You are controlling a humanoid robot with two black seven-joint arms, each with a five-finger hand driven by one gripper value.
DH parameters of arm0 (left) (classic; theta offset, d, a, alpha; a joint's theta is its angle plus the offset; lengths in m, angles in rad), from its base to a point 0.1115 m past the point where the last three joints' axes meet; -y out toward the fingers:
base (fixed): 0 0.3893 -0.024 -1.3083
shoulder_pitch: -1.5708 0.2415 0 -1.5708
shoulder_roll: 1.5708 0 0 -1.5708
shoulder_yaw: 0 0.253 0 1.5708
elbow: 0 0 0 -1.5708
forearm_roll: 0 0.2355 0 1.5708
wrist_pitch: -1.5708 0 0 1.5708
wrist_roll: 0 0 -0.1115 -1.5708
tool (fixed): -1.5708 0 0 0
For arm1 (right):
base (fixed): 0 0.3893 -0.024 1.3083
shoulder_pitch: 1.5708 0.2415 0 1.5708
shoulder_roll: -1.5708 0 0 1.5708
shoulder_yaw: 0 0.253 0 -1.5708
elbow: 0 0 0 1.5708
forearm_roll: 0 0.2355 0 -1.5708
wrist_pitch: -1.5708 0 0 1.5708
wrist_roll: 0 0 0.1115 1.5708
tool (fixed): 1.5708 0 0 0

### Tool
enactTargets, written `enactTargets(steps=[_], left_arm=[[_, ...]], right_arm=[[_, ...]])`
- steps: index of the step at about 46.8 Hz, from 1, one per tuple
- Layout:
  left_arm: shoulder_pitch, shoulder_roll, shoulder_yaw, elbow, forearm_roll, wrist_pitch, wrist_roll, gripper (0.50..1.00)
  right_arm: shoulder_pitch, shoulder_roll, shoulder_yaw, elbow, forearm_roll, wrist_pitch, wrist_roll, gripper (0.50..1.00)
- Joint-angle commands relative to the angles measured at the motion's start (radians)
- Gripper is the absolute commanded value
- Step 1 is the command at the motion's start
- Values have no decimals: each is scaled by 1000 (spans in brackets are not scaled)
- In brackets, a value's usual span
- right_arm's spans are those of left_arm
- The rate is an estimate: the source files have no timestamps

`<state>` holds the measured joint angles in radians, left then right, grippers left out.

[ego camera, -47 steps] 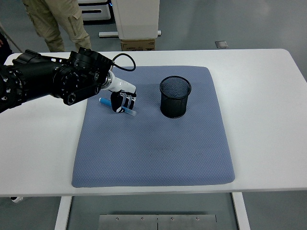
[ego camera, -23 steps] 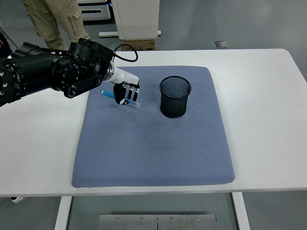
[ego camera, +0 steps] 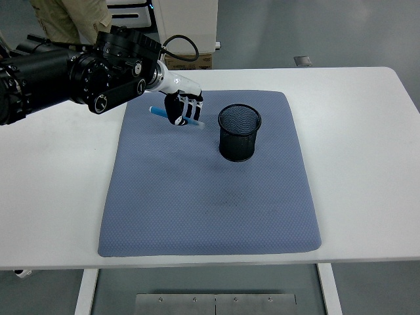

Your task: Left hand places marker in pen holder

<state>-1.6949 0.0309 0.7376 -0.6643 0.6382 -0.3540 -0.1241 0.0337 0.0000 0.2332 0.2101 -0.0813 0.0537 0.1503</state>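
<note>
We are holding the blue marker (ego camera: pixel 157 111) in our left hand (ego camera: pixel 182 109), fingers clamped around it, in the upper left of the frame above the grey mat (ego camera: pixel 210 197). The black mesh pen holder (ego camera: pixel 239 132) is standing upright on the mat, just right of the hand, on the white worktop (ego camera: pixel 367 164).

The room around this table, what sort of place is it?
Probably a robotics lab or test workshop. A black robot arm's left hand holds a marker over a grey mat on a plain white table, with bare grey flooring behind.
</note>
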Motion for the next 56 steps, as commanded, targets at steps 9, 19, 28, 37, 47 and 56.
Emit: enactTargets(steps=[9, 19, 28, 37, 47, 56], left_arm=[[-37, 6, -14, 0, -40, -2, -12, 500], [-61, 3, -43, 0, -61, -2, -12, 500], [-84, -8, -66, -1, -115, -2, -11, 500], [-85, -31, -101, -1, -127, -2, -12, 500], [-86, -31, -133, -3, -187, -2, -11, 500], [-86, -31, -175, -3, -239, 0, -11, 500]], right_arm=[[0, 0, 0, 0, 0, 0, 0, 1000], [-1, 0, 0, 0, 0, 0, 0, 1000], [0, 0, 0, 0, 0, -2, 0, 1000], [0, 0, 0, 0, 0, 0, 0, 1000], [0, 0, 0, 0, 0, 0, 0, 1000], [0, 0, 0, 0, 0, 0, 0, 1000]])
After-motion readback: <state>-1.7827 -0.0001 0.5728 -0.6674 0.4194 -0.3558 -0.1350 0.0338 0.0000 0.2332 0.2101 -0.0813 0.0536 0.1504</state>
